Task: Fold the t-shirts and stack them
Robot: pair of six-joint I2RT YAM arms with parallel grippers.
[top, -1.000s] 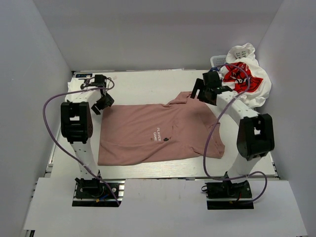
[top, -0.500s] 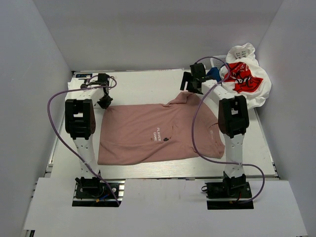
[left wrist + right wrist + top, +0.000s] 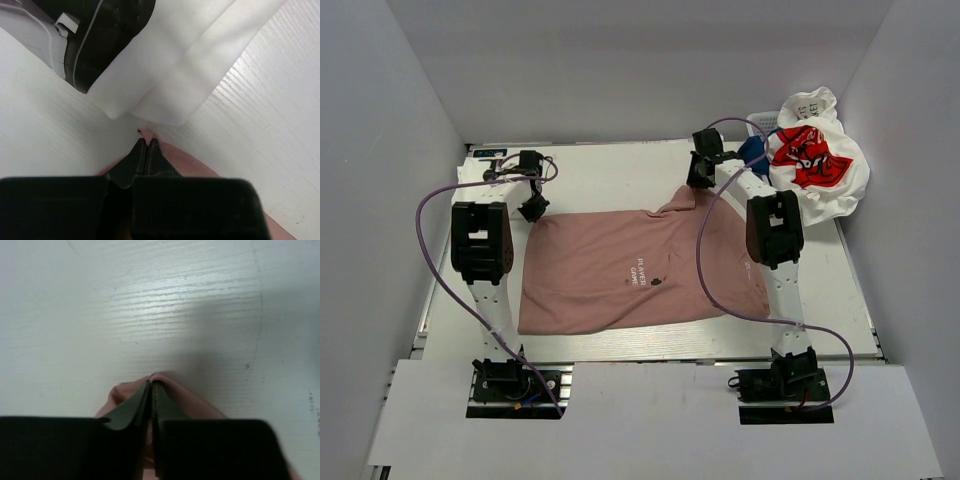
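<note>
While the pink tee (image 3: 630, 270) lies flat, your left gripper (image 3: 146, 149) is clamped tight on its far left corner. Your right gripper (image 3: 151, 389) is clamped likewise on its far right corner.

Both arms stretch away from their bases, wrists bent down. The left gripper (image 3: 533, 207) and the right gripper (image 3: 698, 180) each have fingers (image 3: 131, 411) pressed together, pinching the far edge of the dusty-pink t-shirt (image 3: 620, 270).
</note>
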